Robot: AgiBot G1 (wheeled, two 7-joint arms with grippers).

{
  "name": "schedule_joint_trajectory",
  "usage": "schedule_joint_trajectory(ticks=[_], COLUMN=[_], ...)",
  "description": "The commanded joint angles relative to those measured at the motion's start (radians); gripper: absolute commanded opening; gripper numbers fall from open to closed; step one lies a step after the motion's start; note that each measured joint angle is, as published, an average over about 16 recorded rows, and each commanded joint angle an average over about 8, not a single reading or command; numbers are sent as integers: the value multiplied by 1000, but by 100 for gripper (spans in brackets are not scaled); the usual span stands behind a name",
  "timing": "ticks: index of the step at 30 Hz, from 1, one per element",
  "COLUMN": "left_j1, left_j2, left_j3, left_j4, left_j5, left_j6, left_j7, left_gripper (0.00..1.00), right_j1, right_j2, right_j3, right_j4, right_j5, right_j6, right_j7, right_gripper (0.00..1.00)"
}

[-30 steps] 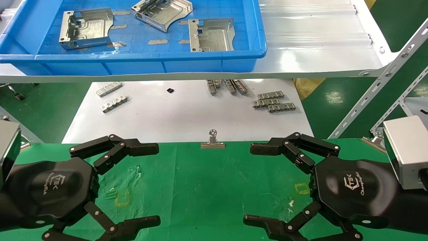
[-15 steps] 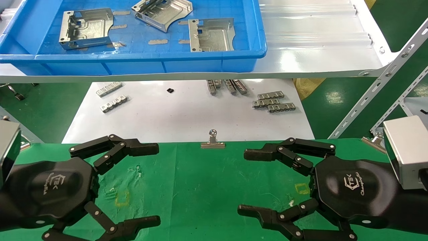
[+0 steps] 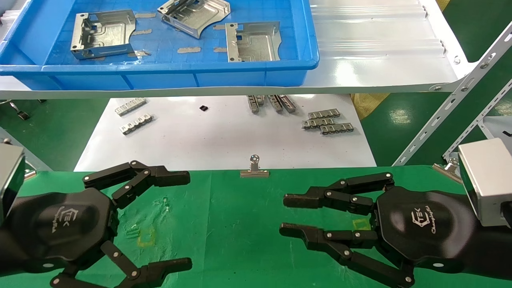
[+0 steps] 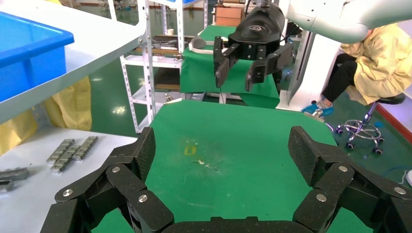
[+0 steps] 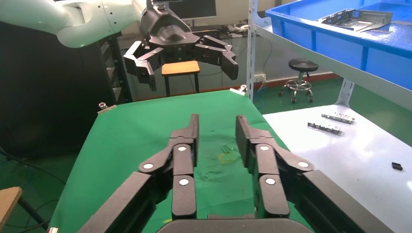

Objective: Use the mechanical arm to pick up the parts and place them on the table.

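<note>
Nothing has been picked up yet, judging from the head view: three silver parts [image 3: 103,35] lie in the blue bin [image 3: 160,74] on the white shelf [image 3: 380,60], beyond and above the green table [image 3: 240,224]. Both grippers hover over that table, short of the bin. The right gripper [image 3: 283,216] has its fingers drawn near each other with a gap left and nothing between them; the left gripper [image 3: 188,218] is spread wide and empty. White "TEK" logos show on both palms, with a script word under the right one that I cannot read surely. Next, an arm must rise, reach forward over the bin's front wall, and spread its fingers wide enough to take a plate by its flanges. From the left wrist view, the left gripper [image 4: 223,155] gapes over the table, the right one facing it farther off. From the right wrist view, the right gripper [image 5: 216,131] shows narrow, nearly parallel fingers; the bin sits beyond the table's edge.
</note>
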Motion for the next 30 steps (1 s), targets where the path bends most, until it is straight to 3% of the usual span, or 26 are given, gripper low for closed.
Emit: schedule_joint_trajectory(ticks=[1, 6, 10, 16, 20, 25, 30], left_j1=[6, -71, -236, -536, -680, -807, -891], left_j2=[-3, 32, 106, 259, 357, 478, 593], left_j3=[-1, 14, 49, 115, 156, 190, 212], left_j4=[-2, 31, 122, 385, 604, 871, 1047], left_j5=[-5, 51, 144, 286, 373, 461, 524], left_j6=[3, -34, -67, -92, -136, -296, -513], left_j7=[0, 0, -8, 12, 53, 94, 135], left_gripper=[100, 100, 100, 100, 100, 100, 100], right_j1=[0, 0, 0, 0, 0, 0, 0], right_j2=[0, 0, 0, 0, 0, 0, 0], right_j3=[0, 0, 0, 0, -1, -1, -1], right_j4=[0, 0, 0, 0, 0, 0, -1], right_j5=[0, 0, 0, 0, 0, 0, 0], right_j6=[0, 0, 0, 0, 0, 0, 0], right_j7=[0, 0, 0, 0, 0, 0, 0], right_gripper=[0, 0, 0, 0, 0, 0, 0])
